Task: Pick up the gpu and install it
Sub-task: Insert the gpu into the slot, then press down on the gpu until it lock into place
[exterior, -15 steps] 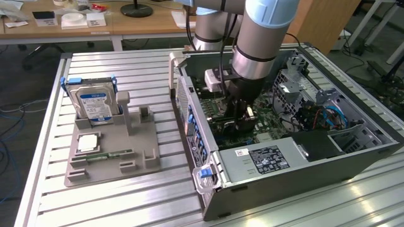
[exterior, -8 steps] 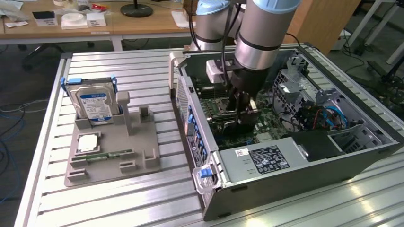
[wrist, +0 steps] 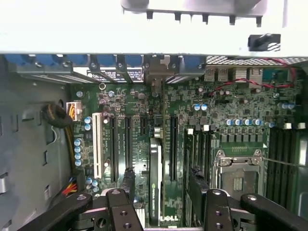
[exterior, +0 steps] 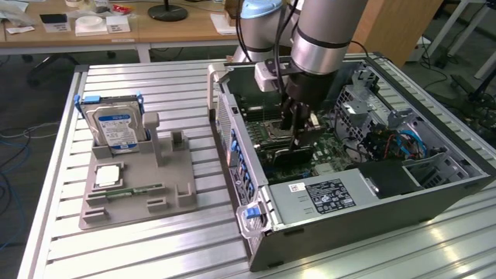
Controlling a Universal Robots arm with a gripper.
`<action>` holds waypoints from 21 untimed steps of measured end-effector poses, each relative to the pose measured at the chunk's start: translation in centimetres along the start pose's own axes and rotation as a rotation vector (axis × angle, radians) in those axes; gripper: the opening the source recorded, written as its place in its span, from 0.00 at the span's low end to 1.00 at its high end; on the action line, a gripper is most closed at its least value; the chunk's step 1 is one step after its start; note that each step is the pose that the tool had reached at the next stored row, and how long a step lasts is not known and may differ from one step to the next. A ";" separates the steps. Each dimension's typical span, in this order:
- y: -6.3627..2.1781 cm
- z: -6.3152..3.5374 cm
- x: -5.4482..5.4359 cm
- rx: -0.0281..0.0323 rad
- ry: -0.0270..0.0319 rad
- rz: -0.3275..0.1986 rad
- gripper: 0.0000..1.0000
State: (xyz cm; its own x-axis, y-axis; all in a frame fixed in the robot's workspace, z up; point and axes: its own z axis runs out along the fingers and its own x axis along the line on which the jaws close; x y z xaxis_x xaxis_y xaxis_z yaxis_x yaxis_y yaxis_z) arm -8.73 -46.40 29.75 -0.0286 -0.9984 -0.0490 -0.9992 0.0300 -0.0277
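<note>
The gpu (wrist: 155, 178) stands on edge among the black expansion slots of the green motherboard (wrist: 192, 96). It is a thin dark card, seen from above. In the exterior view the gpu (exterior: 291, 156) is a black slab low inside the open computer case (exterior: 434, 192), right under my gripper (exterior: 298, 136). The gripper (wrist: 162, 185) straddles the card, with its black fingers (wrist: 128, 185) one on each side and bare board visible between finger and card. It looks open. I cannot tell whether the card is fully seated in its slot.
On the slatted table at the exterior view's left stands a grey fixture (exterior: 139, 203) with a silver hard drive (exterior: 116, 128) and a green memory stick (exterior: 132, 190). Inside the case are a power supply (exterior: 326, 195), the processor socket (wrist: 238, 173) and cables (wrist: 60, 115).
</note>
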 end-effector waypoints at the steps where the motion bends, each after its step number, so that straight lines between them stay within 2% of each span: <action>1: 0.00 -0.18 0.0 0.0000 0.0001 0.000 0.58; 5: -0.02 -0.64 0.0 0.0001 0.0000 0.000 0.58; 21: -0.02 -0.67 0.0 0.0002 -0.0001 0.000 0.56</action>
State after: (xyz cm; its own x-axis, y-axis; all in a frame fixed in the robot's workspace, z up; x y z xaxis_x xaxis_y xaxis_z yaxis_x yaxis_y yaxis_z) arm -8.73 -46.41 30.41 -0.0286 -0.9984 -0.0491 -0.9992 0.0300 -0.0279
